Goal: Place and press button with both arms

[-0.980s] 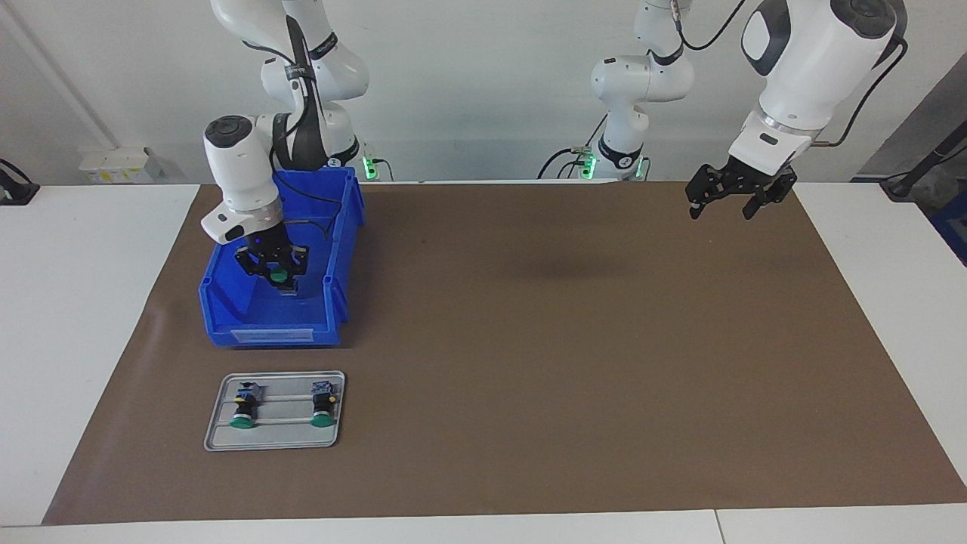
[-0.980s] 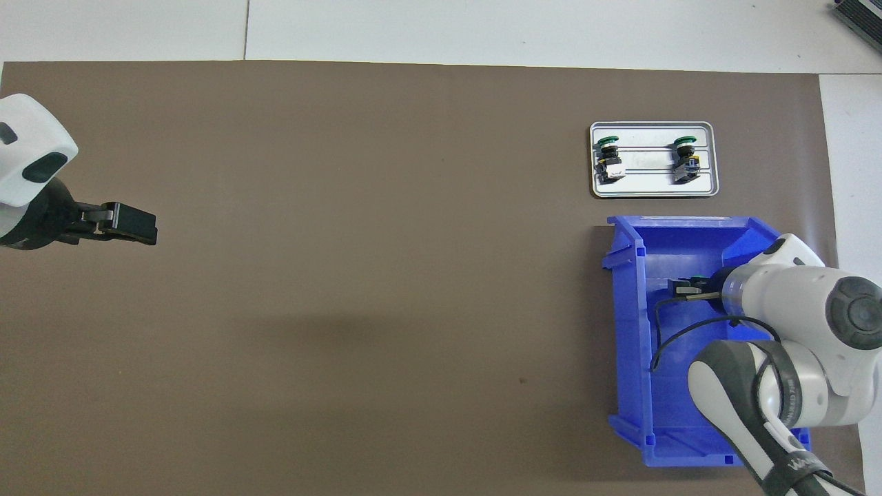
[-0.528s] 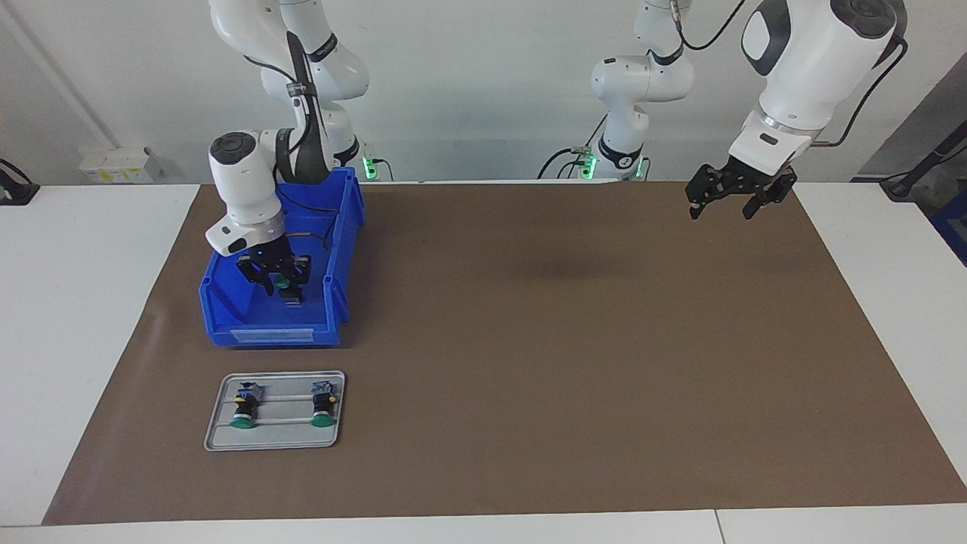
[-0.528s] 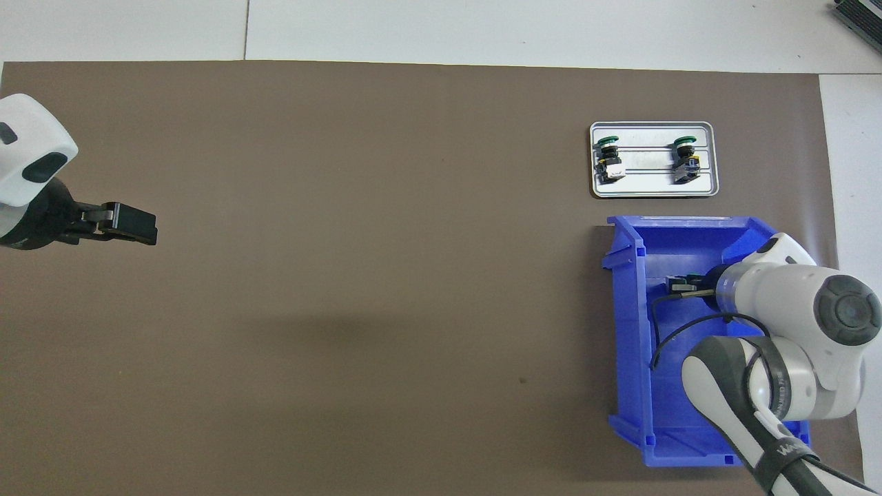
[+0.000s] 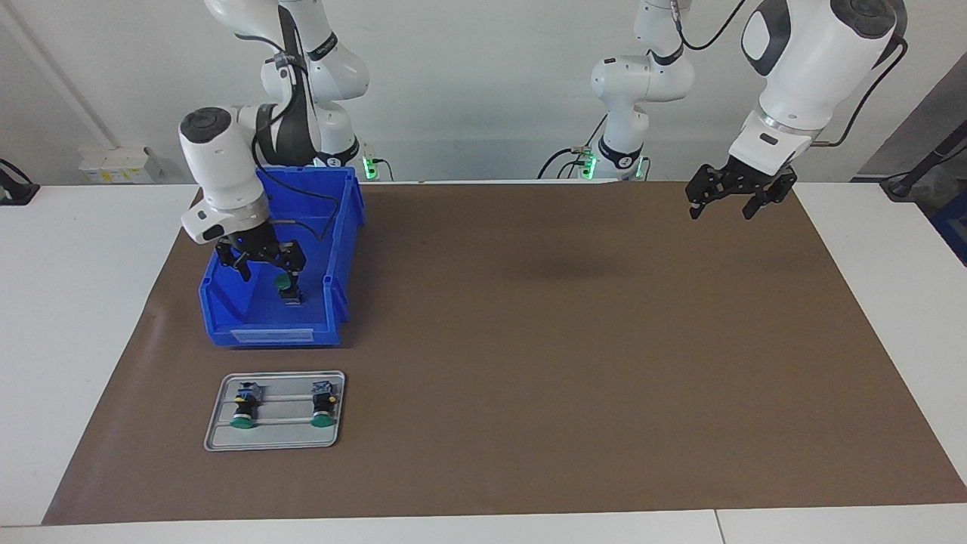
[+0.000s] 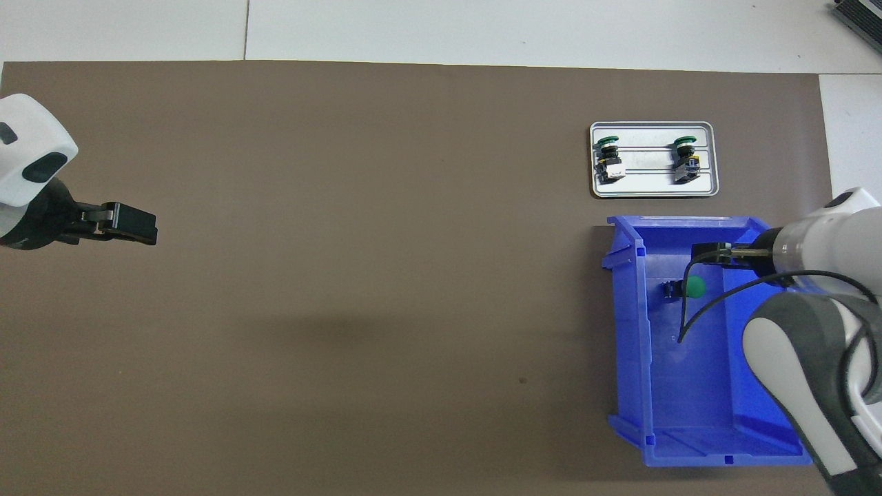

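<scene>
Brown tabletop: right end effector [image 5: 261,261] has spread, dropping the button [image 5: 285,285] below it into the bin [image 5: 264,321]; regrasp needed. Left end effector [image 5: 731,198] waits, spread.

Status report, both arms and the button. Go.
Right gripper open over blue bin. Left gripper open, waiting over mat. Button loose in bin. Nothing blocking.

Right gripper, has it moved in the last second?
Yes. The right gripper, open, has risen off the button and shifted toward the blue bin's outer wall at the table's end.
</scene>
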Controlling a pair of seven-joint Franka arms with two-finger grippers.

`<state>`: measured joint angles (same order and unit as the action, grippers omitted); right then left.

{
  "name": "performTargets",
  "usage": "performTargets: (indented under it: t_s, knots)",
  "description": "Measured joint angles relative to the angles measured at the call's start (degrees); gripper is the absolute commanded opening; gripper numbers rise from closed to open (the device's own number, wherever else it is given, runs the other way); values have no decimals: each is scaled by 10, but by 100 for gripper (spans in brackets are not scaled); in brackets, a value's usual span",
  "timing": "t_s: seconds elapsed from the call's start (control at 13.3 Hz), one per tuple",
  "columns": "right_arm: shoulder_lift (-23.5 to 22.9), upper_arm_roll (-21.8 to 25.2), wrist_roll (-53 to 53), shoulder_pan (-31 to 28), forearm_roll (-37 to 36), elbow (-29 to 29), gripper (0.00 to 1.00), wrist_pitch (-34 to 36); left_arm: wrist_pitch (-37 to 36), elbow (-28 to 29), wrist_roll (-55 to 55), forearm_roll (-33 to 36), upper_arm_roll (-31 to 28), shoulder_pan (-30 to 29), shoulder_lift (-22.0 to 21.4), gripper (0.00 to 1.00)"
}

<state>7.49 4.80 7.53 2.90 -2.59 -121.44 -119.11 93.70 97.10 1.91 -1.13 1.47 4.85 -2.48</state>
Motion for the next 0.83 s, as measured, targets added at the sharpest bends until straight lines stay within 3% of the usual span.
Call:
performTargets:
  t_s: [0.53,0.83]
  knots:
    - [-4,-2,20,-3,6,222,100,247,0,0,0,0,0,0,0,100]
    - [-30,1,20,-7,16,270,100,279,0,0,0,0,0,0,0,100]
